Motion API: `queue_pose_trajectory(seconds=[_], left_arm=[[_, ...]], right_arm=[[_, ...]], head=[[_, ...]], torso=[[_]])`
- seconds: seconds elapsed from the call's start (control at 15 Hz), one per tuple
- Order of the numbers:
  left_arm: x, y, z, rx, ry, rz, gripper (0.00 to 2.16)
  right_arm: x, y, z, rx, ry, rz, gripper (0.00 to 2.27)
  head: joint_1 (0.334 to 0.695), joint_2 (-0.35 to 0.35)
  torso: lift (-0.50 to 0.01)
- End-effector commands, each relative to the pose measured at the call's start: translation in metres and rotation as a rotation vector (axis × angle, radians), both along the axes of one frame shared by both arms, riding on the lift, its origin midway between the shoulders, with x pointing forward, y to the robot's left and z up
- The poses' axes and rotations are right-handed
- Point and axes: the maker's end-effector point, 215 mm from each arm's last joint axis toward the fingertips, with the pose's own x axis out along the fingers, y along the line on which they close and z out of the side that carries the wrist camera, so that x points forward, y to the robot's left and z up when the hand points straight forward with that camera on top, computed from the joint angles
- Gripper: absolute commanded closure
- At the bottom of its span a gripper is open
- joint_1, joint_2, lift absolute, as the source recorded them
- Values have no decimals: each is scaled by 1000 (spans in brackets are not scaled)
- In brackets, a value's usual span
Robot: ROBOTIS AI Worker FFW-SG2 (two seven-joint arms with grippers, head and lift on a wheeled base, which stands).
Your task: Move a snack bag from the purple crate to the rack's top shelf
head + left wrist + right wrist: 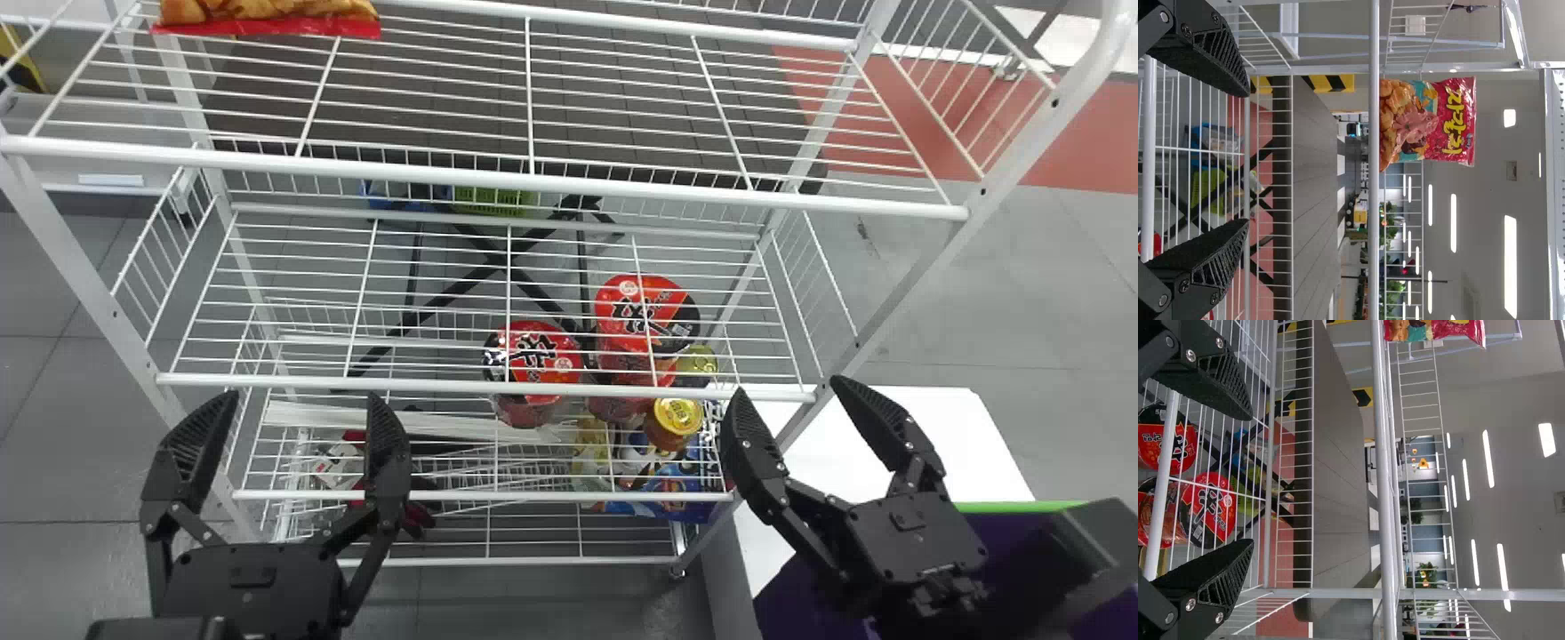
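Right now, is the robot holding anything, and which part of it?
No, nothing is held. The left tool and the right tool are both open, with nothing between their fingers. The snack bag is up on the rack.

Near red noodle cups [642, 311], a yellow-lidded jar [676, 418] is placed; farther back, a green basket [493, 203] is seen.
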Motion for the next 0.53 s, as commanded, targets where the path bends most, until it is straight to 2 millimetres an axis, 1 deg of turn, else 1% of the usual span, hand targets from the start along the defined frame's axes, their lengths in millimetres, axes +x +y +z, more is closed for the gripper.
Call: queue_pose_trajectory(seconds=[0.0, 0.47], left_arm=[[0, 0, -1, 1, 2, -1, 154], [0, 0, 0, 0, 0, -1, 154]], right_arm=[[0, 0, 0, 0, 0, 0, 171], [0, 0, -1, -1, 2, 1, 171]], head=[[695, -161], [695, -163]], torso=[[-284], [-312]])
